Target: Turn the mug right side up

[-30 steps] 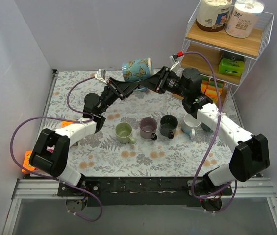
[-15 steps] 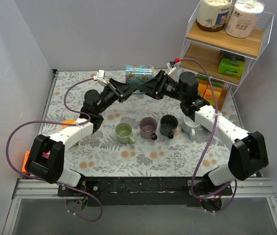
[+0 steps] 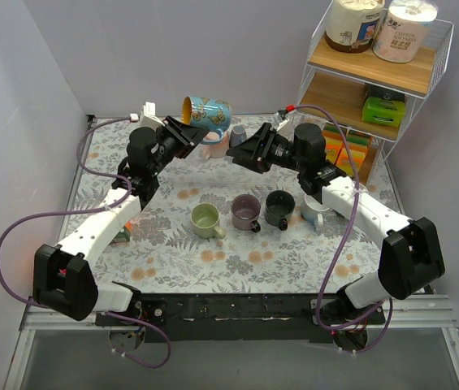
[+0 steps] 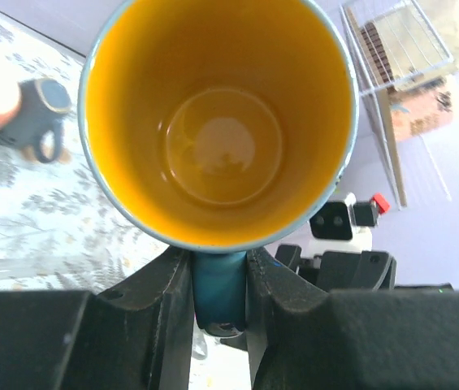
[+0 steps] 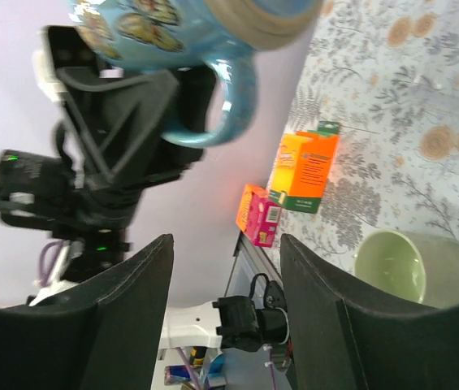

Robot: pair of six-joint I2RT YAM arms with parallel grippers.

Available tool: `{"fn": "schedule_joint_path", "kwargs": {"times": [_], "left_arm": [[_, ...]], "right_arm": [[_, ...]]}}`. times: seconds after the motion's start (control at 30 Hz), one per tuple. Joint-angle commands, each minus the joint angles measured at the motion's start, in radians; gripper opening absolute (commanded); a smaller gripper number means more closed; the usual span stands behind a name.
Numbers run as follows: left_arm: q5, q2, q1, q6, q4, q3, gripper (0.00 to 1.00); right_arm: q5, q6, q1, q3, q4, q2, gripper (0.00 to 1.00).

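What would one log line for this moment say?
left gripper: jaws shut on mug handle | right gripper: jaws open, clear of mug | mug: aloft, tilted sideways, not yet upright

My left gripper [image 4: 219, 280] is held high near the middle, clamped on the mug [image 4: 219, 122] handle; my right gripper [image 3: 241, 153] hangs nearby, jaws apparently apart.

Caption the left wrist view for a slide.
Left gripper clamps the handle of the blue mug, yellow interior facing camera.
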Motion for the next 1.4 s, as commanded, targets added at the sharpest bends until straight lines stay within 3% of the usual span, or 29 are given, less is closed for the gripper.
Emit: {"fn": "schedule_joint_path", "kwargs": {"times": [0.0, 0.23, 0.37, 0.67, 0.97, 1.17, 1.37], "left_arm": [[-0.194, -0.125, 0.002, 0.242, -0.256, 0.187, 0.0], [-0.395, -0.211, 0.0, 0.428, -0.622, 0.234, 0.0], [-0.483, -0.27, 0.002, 0.433, -0.809, 0.202, 0.0], [-0.599, -0.363, 0.0, 0.401, -1.053, 0.083, 0.0], [-0.546, -0.443, -0.018, 0.354, -0.994, -0.145, 0.0], [-0.608, -0.417, -0.101, 0.268, -0.974, -0.259, 0.0], [-0.659, -0.409, -0.17, 0.324, -0.867, -0.332, 0.0]], "right_arm": [[0.057, -0.128, -0.007, 0.098, -0.192, -0.006, 0.62], [0.097, -0.196, -0.011, 0.152, -0.326, 0.003, 0.6], [0.097, -0.204, -0.014, 0.163, -0.339, 0.011, 0.59], [0.088, -0.213, -0.02, 0.161, -0.345, 0.019, 0.57], [0.068, -0.216, -0.034, 0.169, -0.345, 0.028, 0.58], [0.063, -0.218, -0.04, 0.167, -0.345, 0.026, 0.58], [0.056, -0.216, -0.05, 0.157, -0.345, 0.022, 0.58]]}}
